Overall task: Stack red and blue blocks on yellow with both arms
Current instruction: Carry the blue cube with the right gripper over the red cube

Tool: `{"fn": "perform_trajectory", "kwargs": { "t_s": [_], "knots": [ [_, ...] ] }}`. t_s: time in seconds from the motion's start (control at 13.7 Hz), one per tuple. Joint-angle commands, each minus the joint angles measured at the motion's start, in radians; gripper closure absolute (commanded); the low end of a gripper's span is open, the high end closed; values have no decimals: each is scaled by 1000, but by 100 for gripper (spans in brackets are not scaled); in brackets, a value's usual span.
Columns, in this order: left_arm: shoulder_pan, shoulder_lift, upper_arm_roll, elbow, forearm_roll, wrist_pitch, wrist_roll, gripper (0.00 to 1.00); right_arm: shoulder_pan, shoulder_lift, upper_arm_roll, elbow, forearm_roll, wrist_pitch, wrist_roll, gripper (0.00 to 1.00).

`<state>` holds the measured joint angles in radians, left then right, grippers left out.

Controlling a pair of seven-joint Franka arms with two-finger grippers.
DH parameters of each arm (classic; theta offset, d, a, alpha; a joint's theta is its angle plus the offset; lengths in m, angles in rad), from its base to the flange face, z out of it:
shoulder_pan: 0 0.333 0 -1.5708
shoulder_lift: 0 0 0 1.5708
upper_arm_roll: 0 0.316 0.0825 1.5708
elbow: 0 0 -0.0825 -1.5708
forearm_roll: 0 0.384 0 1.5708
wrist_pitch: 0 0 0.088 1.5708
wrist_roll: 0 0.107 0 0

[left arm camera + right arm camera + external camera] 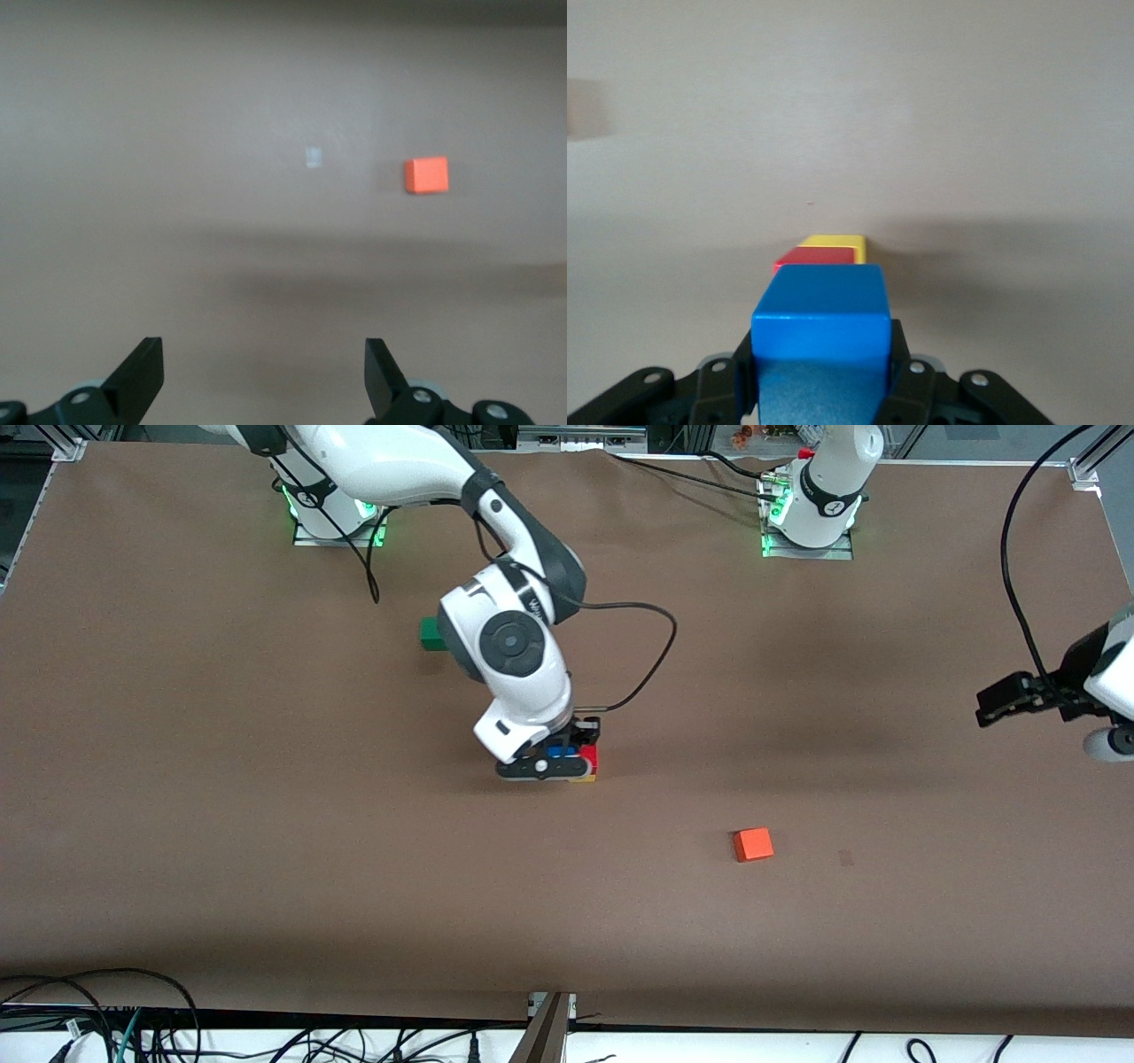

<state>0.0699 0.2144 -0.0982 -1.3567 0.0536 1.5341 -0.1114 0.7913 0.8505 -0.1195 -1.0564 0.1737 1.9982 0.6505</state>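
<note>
Orange-red cube (pixel 753 844) lies nearest the front camera, alone on the brown table (pixel 221 824). Farther back at mid-table, right gripper (pixel 567 762) is clamped on the blue block (pixel 821 323), holding it just over the red block (pixel 816 257), which sits on the yellow cube (pixel 833 241). Green cube (pixel 431 633) lies farther still, beside the right arm's wrist. Left gripper (pixel 264 376) hangs over the left arm's end of the table, fingers spread wide, nothing between them, moving.
</note>
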Motion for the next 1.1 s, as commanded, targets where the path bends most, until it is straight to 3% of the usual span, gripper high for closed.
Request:
{"fn": "perform_trajectory", "kwargs": {
  "t_s": [0.0,0.22,1.02],
  "knots": [
    [18,-55,-11,-91,-44,17,19,0,23,48,-14,49,-29,28,20,77],
    [22,-33,-12,-81,-46,17,21,0,29,51,-9,49,-71,25,17,75],
    [5,-21,-14,-70,-44,24,19,0,46,71,-9,49,-73,27,20,75]
  ]
}}
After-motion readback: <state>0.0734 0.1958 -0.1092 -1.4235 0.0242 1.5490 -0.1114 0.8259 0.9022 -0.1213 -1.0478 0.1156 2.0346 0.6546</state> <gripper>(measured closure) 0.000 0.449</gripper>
